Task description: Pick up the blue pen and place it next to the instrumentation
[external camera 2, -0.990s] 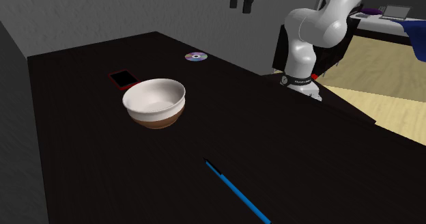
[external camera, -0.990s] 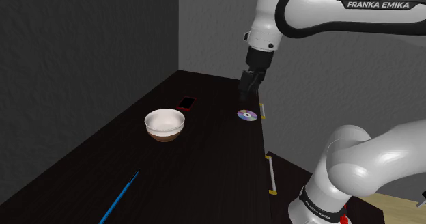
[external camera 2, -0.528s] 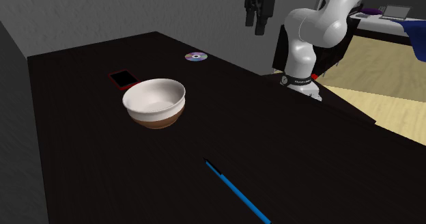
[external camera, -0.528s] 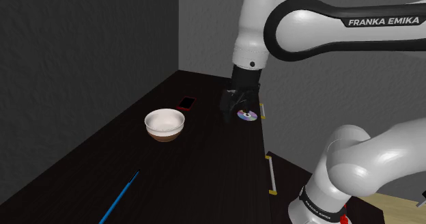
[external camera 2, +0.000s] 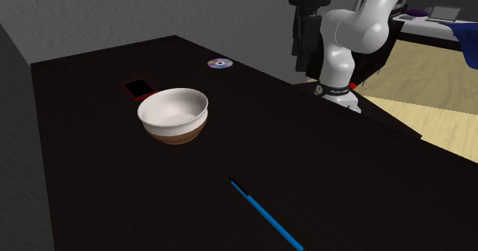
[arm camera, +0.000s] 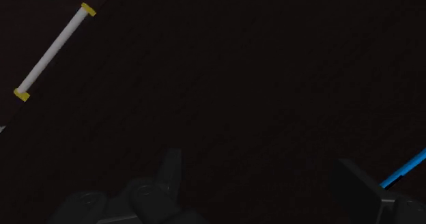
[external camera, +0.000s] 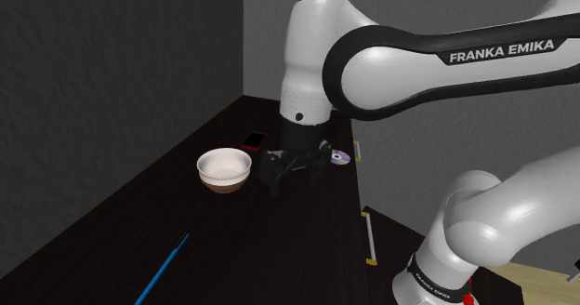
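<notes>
Dark tabletop [external camera: 279,229] carries everything. Over it the white Franka arm [external camera: 390,57] bends down beside the white, brown-bottomed bowl [external camera: 224,168], its gripper [external camera: 279,178] hanging above the surface with fingers spread wide and empty. The blue pen [external camera: 165,268] lies flat well apart, toward the shoulder view's lower left. A good approach, I judge, clears the bowl, squares the fingers across the slim barrel and descends near its middle. The pen's lower end is cut off at the frame edge, and which item is the instrumentation is unclear.
</notes>
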Tool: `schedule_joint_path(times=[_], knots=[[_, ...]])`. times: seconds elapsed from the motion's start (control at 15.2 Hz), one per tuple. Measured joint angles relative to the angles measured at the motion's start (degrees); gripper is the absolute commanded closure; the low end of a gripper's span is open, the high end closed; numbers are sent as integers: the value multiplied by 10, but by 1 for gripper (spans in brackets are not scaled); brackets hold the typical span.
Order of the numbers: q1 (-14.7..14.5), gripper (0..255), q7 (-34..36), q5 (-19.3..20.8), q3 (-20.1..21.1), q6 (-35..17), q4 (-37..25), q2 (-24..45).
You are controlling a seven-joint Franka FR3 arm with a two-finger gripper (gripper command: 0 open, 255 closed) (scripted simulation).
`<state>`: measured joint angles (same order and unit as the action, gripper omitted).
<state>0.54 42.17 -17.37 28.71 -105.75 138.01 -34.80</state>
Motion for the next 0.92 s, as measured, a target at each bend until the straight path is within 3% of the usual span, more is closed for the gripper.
schedule_joint_path(times=[0.26,0.59,0.73,0.92], knots=[[21,0,117,-11,73,-40,-38,71],[59,0,271,16,161,-85,-101,179],[81,0,344,56,201,-104,-142,247],[88,0,465,131,242,-129,-191,350]])
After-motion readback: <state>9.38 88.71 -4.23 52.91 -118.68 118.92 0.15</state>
